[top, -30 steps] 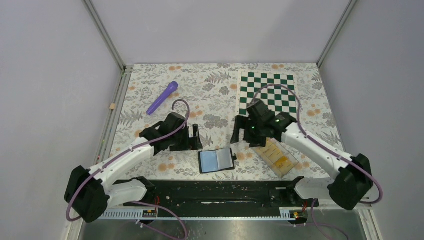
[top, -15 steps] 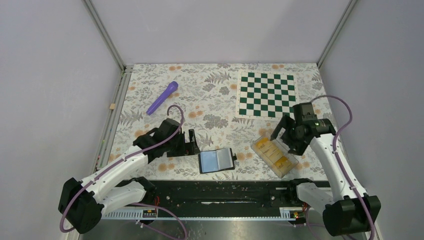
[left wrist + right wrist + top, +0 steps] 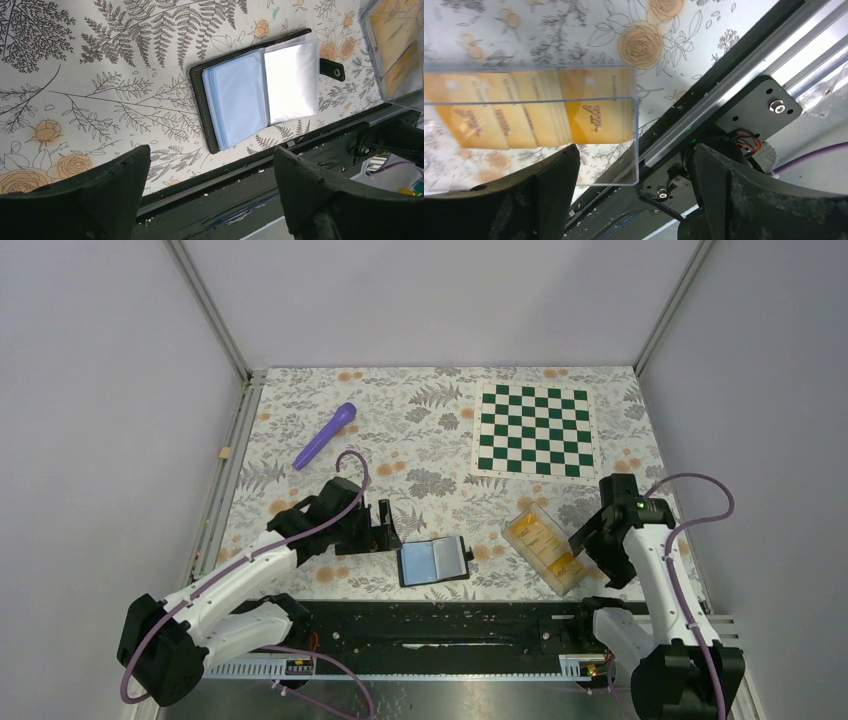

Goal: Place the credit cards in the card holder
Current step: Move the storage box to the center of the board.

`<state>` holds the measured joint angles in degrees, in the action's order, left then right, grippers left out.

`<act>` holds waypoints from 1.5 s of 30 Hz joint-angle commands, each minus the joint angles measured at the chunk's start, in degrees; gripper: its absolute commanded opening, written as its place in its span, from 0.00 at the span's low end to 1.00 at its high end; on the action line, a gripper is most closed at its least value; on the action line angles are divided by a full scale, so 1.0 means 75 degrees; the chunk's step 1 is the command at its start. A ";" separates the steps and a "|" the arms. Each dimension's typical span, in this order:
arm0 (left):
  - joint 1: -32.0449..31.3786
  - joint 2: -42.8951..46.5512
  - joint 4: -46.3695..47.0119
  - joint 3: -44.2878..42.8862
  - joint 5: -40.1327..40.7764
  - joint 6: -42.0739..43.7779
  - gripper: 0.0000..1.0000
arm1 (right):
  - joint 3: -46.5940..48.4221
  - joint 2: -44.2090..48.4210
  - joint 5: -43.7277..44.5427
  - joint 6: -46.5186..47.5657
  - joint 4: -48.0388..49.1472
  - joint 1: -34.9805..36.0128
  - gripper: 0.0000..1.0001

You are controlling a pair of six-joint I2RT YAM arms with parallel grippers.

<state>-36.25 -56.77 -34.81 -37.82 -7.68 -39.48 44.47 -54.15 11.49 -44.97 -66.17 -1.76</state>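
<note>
The card holder (image 3: 433,560) lies open near the table's front middle, grey-blue pockets up; in the left wrist view (image 3: 260,95) its snap tab points right. The yellow-orange credit cards (image 3: 548,545) lie inside a clear plastic box (image 3: 522,525) to its right, and show through the box in the right wrist view (image 3: 524,115). My left gripper (image 3: 385,525) is open and empty just left of the card holder, as also seen in its wrist view (image 3: 210,195). My right gripper (image 3: 592,555) is open and empty at the box's right end, with the box corner below its jaws (image 3: 634,200).
A purple pen-like object (image 3: 325,435) lies at the back left. A green-and-white chessboard mat (image 3: 532,428) lies at the back right. A black rail (image 3: 440,625) runs along the front edge. Metal frame posts and grey walls close in the sides.
My right arm has swung from above the table's middle to the right and back toward the front edge, ending beside the clear box. My left arm shifted slightly forward, then stayed still.
</note>
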 commanded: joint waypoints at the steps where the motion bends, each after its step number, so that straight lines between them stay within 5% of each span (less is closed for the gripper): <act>1: 0.0032 -0.0012 0.0270 0.0002 -0.0175 0.0067 0.92 | -0.0590 -0.0334 -0.0091 -0.0285 0.0265 -0.0138 0.84; 8: 0.0037 -0.0055 0.0268 -0.0043 -0.0226 0.0085 0.92 | -0.0869 -0.1024 -0.0653 0.0076 0.0936 -0.0150 0.42; 15: 0.0030 -0.0096 0.0293 -0.0082 -0.0237 0.0062 0.92 | -0.0549 -0.1455 -0.0917 0.0642 0.1320 -0.0142 0.42; 23: 0.0036 -0.0234 0.0246 -0.0186 -0.0282 0.0108 0.91 | -0.0073 -0.2405 -0.1443 0.1072 0.1820 -0.0140 0.24; 37: 0.0033 -0.0501 0.0247 -0.0143 -0.0460 0.0166 0.91 | 0.1437 -0.4265 -0.1777 0.1668 0.2398 -0.0091 0.13; 45: 0.0036 -0.0779 0.0453 0.0073 -0.0627 0.0136 0.91 | 0.2675 -0.5231 -0.1666 0.1733 0.2215 0.0907 0.13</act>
<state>-36.27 -61.25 -34.41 -37.82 -10.44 -39.00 58.76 -91.05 -0.95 -32.80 -49.01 0.38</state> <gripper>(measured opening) 0.912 0.131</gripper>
